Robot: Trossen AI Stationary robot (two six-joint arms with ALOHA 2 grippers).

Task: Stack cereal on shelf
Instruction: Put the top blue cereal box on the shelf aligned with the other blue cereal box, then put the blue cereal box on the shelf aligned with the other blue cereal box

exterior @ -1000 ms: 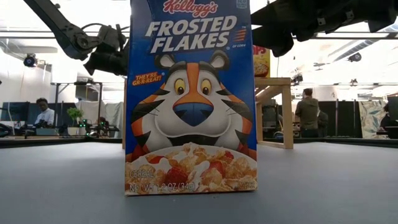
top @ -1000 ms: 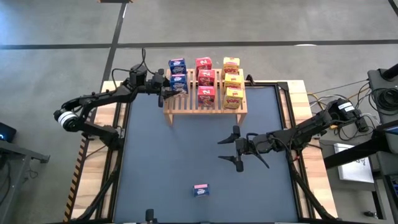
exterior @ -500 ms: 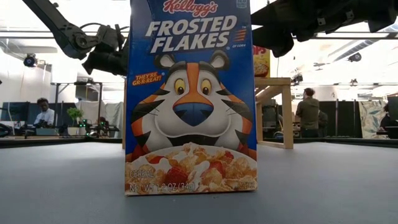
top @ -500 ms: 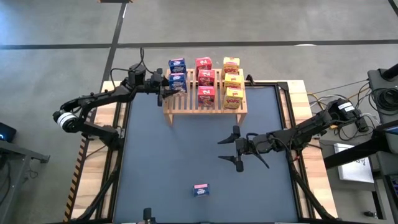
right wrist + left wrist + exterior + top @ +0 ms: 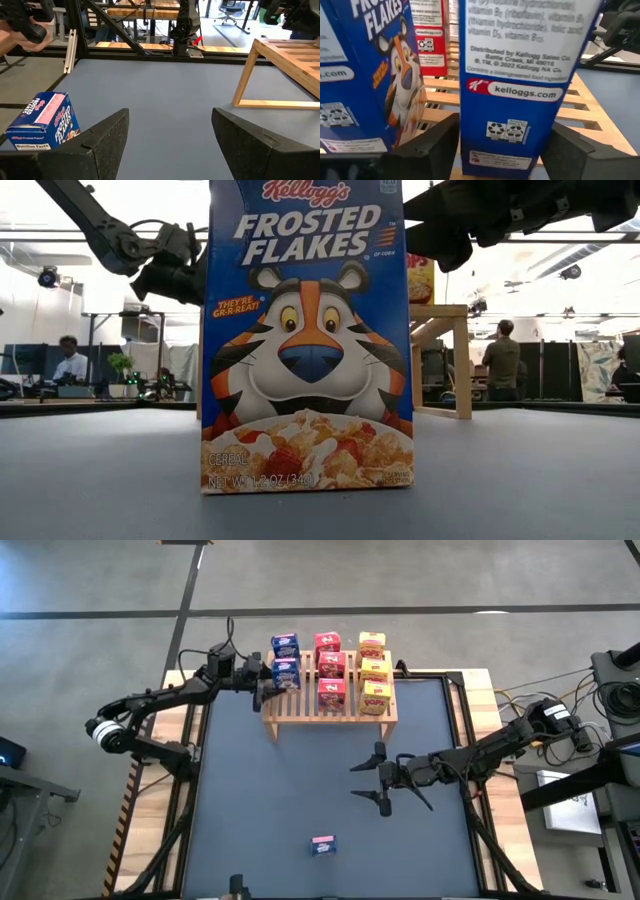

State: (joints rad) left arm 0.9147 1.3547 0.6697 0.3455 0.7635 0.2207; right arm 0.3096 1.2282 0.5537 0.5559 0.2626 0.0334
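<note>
Altogether, eight boxes on the shelf; one blue box apart.

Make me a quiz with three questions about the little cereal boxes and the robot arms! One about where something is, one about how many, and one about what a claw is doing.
1. Where is the blue box that is not on the shelf?
A) standing on the dark table, far from the shelf
B) in a gripper
C) on top of the yellow boxes

2. How many red boxes are on the shelf?
A) one
B) three
C) five

3. What is the right gripper doing?
A) shut on a yellow box
B) shut on the shelf
C) open and empty

Answers:
1 A: the high view shows the blue box alone on the table, well away from the shelf.
2 B: three red boxes sit in a row down the shelf's middle.
3 C: its fingers are spread wide above the table with nothing between them.
</note>
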